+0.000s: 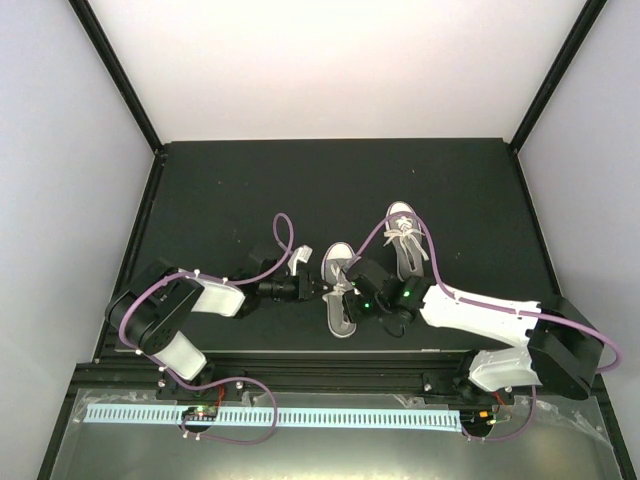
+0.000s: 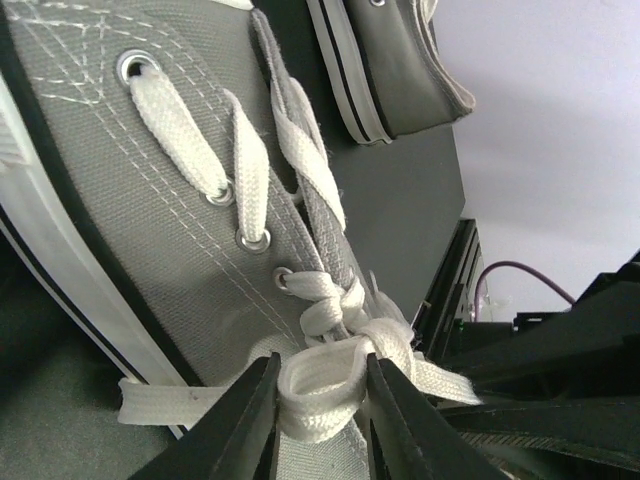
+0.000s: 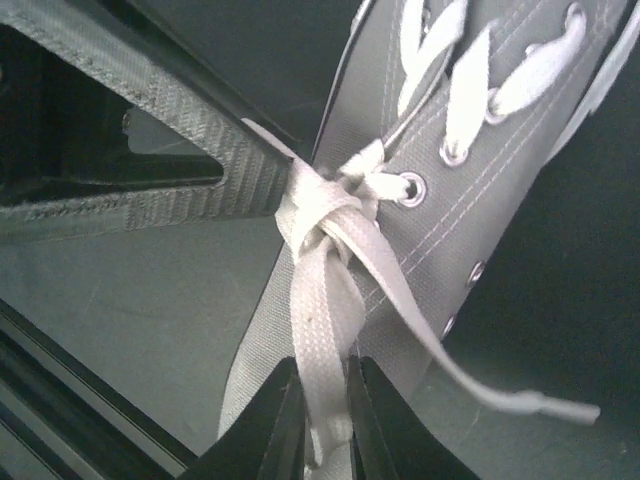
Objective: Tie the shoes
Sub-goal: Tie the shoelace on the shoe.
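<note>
Both arms reach inward low over the tabletop (image 1: pixel 220 190) and meet at the nearer shoe (image 1: pixel 338 258). My left end effector (image 1: pixel 312 288) comes in from the shoe's left and my right end effector (image 1: pixel 352 297) from its right. In the left wrist view the fingers are squeezed onto a loop of white lace (image 2: pixel 318 392). In the right wrist view they pinch a flat lace strand (image 3: pixel 318 330) running down from the knot (image 3: pixel 325 205), while a loose lace tail (image 3: pixel 520 400) lies across the grey canvas. That shoe sits near the front edge, white toe cap pointing away. The second shoe (image 1: pixel 404 240) lies just beyond it to the right
</note>
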Tool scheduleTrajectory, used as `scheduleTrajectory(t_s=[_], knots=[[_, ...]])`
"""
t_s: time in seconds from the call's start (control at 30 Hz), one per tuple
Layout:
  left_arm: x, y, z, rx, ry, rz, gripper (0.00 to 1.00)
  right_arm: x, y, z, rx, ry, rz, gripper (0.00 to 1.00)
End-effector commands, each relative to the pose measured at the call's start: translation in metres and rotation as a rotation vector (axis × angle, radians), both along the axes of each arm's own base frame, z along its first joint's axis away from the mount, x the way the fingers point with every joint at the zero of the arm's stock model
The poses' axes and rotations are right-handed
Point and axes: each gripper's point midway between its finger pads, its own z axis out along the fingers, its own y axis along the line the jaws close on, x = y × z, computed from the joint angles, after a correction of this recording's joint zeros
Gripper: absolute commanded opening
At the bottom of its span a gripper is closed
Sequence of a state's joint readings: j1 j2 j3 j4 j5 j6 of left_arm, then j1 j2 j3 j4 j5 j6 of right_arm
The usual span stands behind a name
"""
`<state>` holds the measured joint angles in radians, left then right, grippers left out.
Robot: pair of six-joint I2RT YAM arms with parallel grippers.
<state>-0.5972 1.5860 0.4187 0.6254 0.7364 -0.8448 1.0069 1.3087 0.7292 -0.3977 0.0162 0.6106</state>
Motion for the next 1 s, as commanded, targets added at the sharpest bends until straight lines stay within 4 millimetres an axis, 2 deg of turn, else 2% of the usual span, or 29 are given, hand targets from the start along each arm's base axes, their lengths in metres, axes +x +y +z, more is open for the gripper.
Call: scheduleTrajectory(t_s=[0.0,0.07,0.23,0.37,0.67,0.97], knots=[[0.011,-0.005,0.016,-0.018,-0.073,0.009,0.23,0.008,0.004,0.020,0.022,-0.056,-0.014,0.10],[0.011,-0.005,0.016,-0.014,-0.079,0.009,0.18,0.008,0.003,0.023,0.024,-0.057,-0.010,0.03],[0.012,-0.003,0.018,0.000,-0.094,0.017,0.02,0.009,-0.009,0.029,-0.015,-0.079,-0.028,0.02],[0.015,-0.001,0.017,0.015,-0.100,0.032,0.02,0.007,-0.018,0.029,-0.064,-0.083,-0.005,0.02],[0.025,0.006,0.007,0.091,-0.091,0.073,0.01,-0.013,-0.038,-0.001,-0.141,0.012,0.012,0.02],[0.038,0.018,-0.005,0.126,-0.065,0.122,0.02,-0.029,-0.050,-0.012,-0.122,0.070,-0.003,0.02]])
